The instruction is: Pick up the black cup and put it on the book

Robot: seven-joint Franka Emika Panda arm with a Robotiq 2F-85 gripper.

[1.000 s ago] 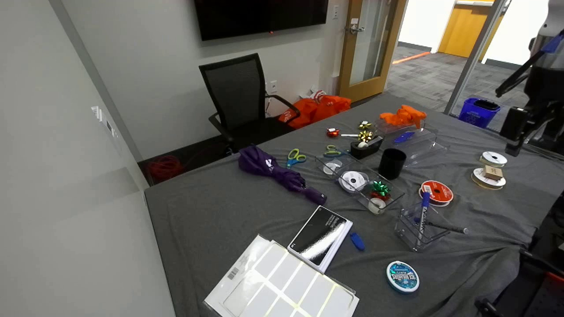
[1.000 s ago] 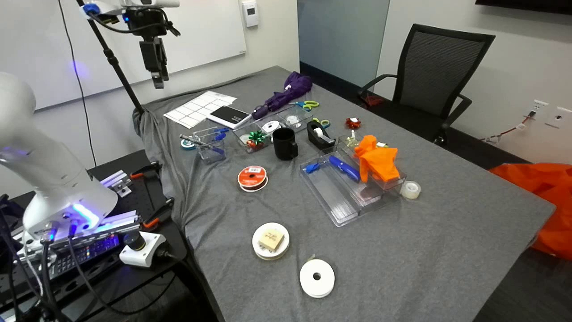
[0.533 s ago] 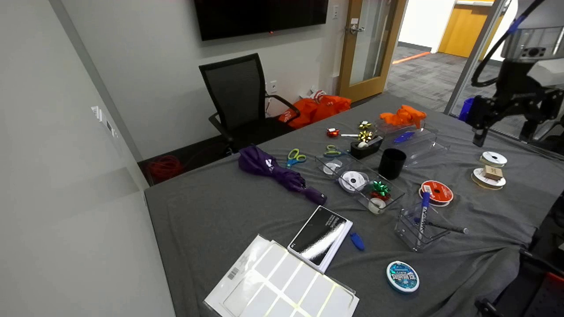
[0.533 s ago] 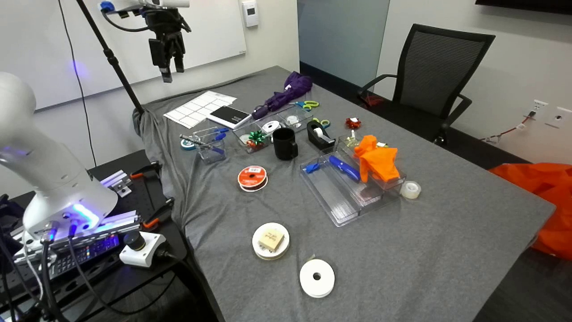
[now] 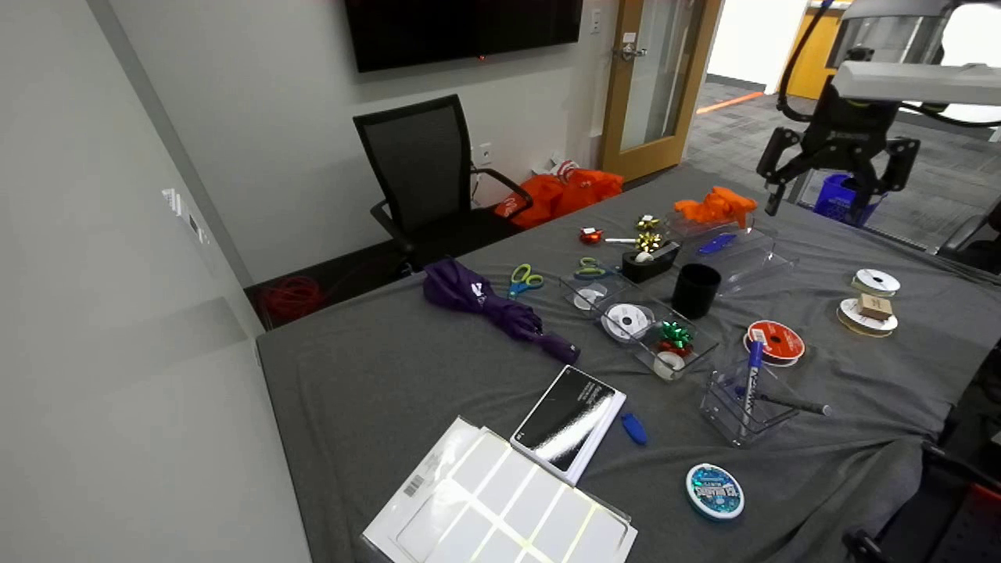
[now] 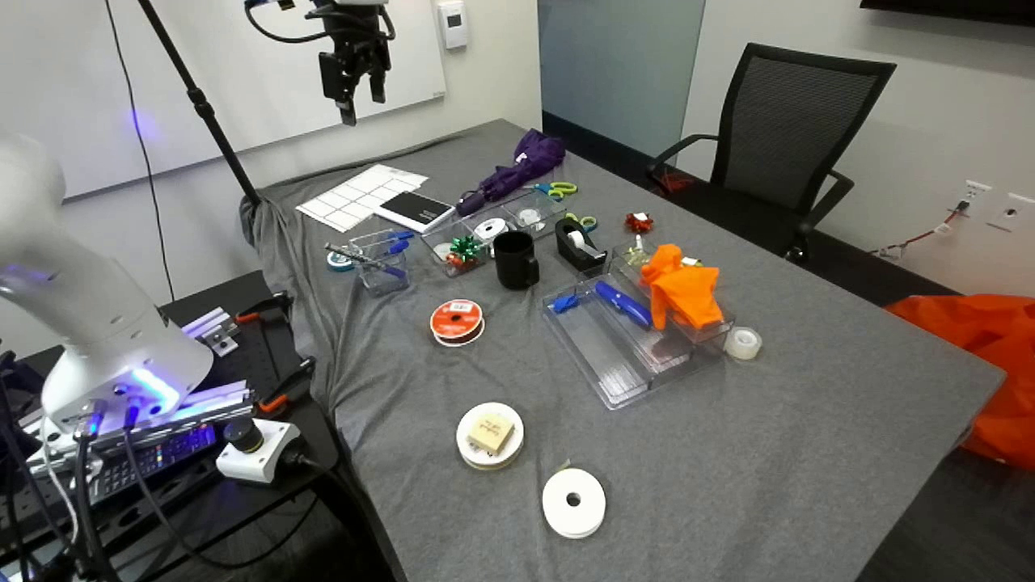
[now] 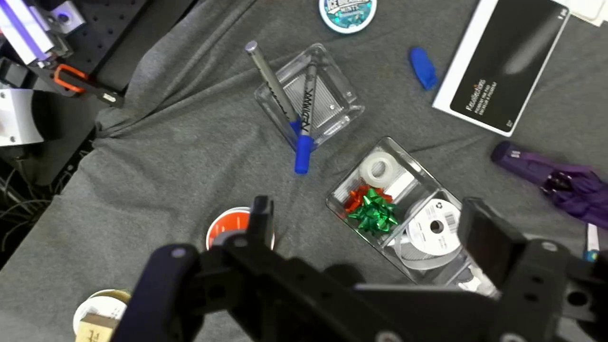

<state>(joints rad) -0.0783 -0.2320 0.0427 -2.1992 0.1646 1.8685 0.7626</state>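
Several things sat near black mug [image 6: 513, 262]: tape dispenser [image 6: 576, 249], divided tray [image 7: 420, 183], red ribbon spool [image 6: 456, 320]. Gripper [image 6: 363, 111] was spread wide, empty.

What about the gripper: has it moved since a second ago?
Yes: in an exterior view, the gripper has moved rightward and up in the picture, closer to the white wall box.

In an exterior view, a screen [image 5: 465, 30] hangs above a mesh chair [image 5: 426, 164], upper centre; a glazed door [image 5: 655, 86], upper right.
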